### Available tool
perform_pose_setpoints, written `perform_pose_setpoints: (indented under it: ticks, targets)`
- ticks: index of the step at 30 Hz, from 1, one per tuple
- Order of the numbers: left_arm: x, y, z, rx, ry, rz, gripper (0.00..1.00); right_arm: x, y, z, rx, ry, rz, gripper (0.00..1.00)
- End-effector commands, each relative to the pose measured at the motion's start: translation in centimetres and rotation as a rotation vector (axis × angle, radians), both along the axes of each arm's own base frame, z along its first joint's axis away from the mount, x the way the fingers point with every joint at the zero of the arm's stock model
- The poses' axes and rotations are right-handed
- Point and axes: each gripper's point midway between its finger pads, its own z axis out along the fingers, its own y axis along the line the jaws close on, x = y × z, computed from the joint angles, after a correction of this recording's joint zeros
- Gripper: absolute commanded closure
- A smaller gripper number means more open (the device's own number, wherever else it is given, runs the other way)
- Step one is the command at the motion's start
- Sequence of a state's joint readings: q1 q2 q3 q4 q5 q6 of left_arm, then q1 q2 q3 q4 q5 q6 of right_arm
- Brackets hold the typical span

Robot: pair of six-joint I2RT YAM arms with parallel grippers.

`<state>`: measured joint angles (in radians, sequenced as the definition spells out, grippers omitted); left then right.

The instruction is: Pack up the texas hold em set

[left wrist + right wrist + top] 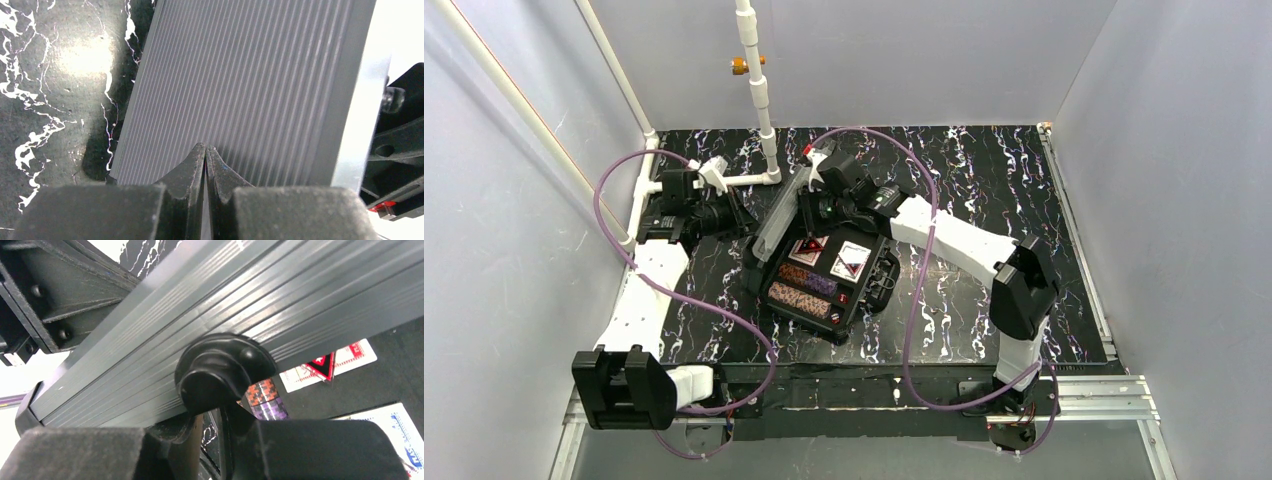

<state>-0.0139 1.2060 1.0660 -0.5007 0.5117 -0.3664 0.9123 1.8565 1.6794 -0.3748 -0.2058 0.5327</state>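
Observation:
The black case of the texas hold em set lies open mid-table, with its ribbed grey lid standing tilted on the left side. Inside lie two card decks with red triangles on them and rows of chip stacks. My left gripper is shut and empty, its tips against the lid's ribbed outer face. My right gripper holds the lid's upper edge at a round black knob. Below it show chips, the red deck and the blue deck.
A white pipe frame rises at the back left, close behind the left arm. Purple cables loop over the marbled black table. A metal rail runs along the table's right edge, and grey walls close in on three sides.

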Motion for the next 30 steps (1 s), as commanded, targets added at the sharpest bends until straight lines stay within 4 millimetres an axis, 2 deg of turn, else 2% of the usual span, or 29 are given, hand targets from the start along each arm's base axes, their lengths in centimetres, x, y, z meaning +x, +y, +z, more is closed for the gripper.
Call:
perform_pose_setpoints:
  ticks: [1,14,22,30]
  targets:
    - [-1.8,-0.9,-0.9,0.008,0.022,-0.047,0.96,-0.4,-0.6,2.7,0.065,-0.046,-0.027,0.76]
    - [-3.9,-2.2,-3.8,0.016,0.065,-0.064,0.96,-2.0,-3.2,0.2,0.032,-0.021,-0.055,0.75]
    - [-4.8,-3.1,-4.3,0.022,0.073,-0.075,0.96,-3.1,-5.0,-0.7,0.025,-0.013,-0.078,0.74]
    - [-5.5,-3.6,-5.1,0.043,0.089,-0.093,0.96,-4.7,-7.1,-3.5,-0.013,0.029,-0.089,0.74]
